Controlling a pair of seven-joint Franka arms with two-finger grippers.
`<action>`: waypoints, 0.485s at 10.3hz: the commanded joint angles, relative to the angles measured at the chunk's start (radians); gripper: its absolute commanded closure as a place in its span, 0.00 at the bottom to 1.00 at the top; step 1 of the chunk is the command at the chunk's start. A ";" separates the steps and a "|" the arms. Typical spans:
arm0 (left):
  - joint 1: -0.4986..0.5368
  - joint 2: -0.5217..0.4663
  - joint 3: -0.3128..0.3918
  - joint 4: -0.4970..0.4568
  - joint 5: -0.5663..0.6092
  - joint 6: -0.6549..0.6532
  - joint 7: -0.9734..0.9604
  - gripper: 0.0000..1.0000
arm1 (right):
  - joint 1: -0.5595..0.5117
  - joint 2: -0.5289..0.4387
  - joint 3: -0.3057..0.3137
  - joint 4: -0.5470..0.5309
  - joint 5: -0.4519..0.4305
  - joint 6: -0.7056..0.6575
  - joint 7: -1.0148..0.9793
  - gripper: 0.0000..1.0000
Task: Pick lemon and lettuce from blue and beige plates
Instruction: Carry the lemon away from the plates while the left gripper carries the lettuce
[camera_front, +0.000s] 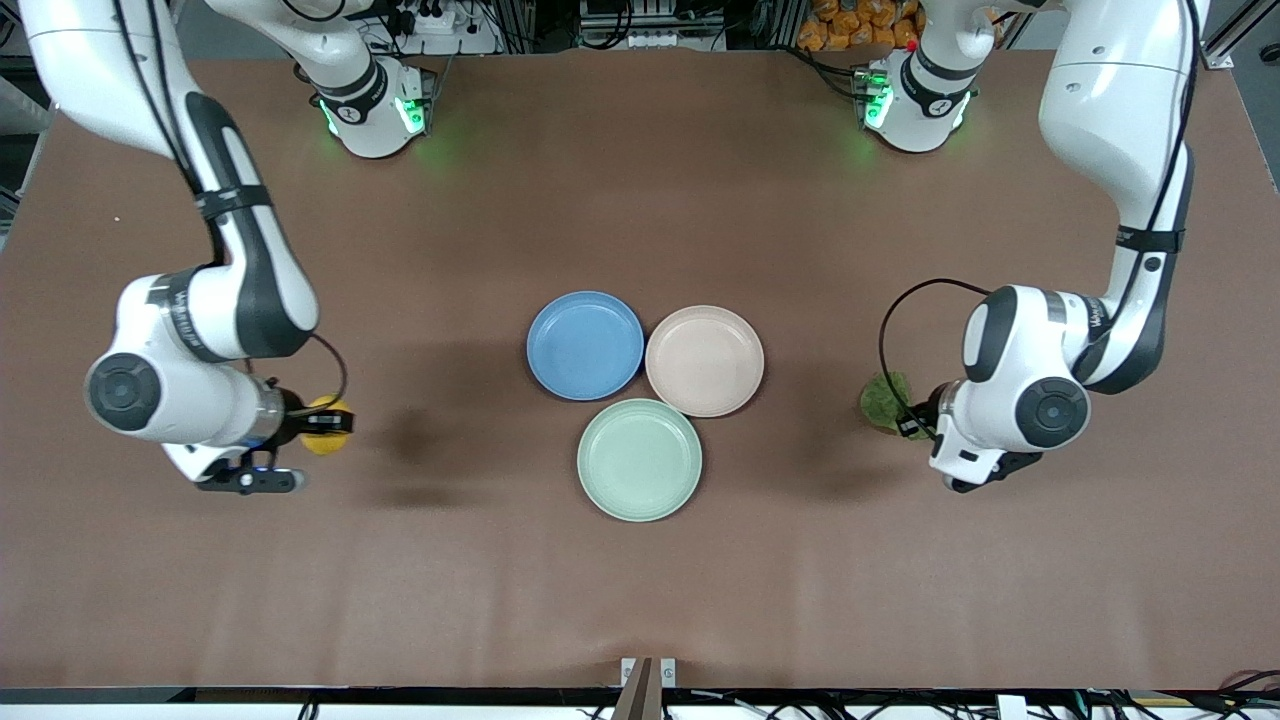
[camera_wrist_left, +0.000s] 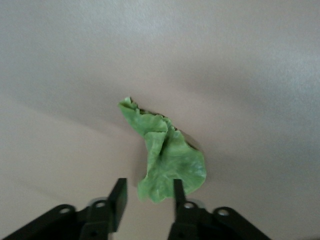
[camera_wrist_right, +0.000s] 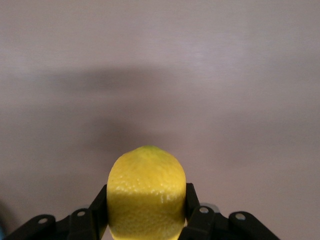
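The lemon (camera_front: 327, 430) (camera_wrist_right: 146, 192) is clamped between the fingers of my right gripper (camera_front: 322, 424) (camera_wrist_right: 146, 202), over bare table toward the right arm's end. The green wrinkled lettuce (camera_front: 884, 400) (camera_wrist_left: 167, 155) lies on the table toward the left arm's end. My left gripper (camera_front: 908, 421) (camera_wrist_left: 148, 194) stands just off it with its fingers apart, and one fingertip (camera_wrist_left: 179, 190) overlaps the leaf's edge. The blue plate (camera_front: 585, 345) and the beige plate (camera_front: 704, 360) sit side by side mid-table, both with nothing on them.
A pale mint-green plate (camera_front: 639, 459) touches the other two plates, nearer the front camera, and holds nothing. Both arm bases stand along the table's back edge. Brown tabletop surrounds the plates.
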 joint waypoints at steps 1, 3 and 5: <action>0.020 -0.055 -0.008 0.000 0.022 -0.021 0.058 0.00 | -0.044 0.041 0.018 -0.004 -0.056 0.050 -0.037 1.00; 0.020 -0.136 -0.008 0.014 0.024 -0.095 0.069 0.00 | -0.075 0.087 0.018 -0.004 -0.058 0.113 -0.083 1.00; 0.017 -0.203 -0.010 0.043 0.025 -0.156 0.115 0.00 | -0.083 0.104 0.018 -0.004 -0.059 0.128 -0.096 1.00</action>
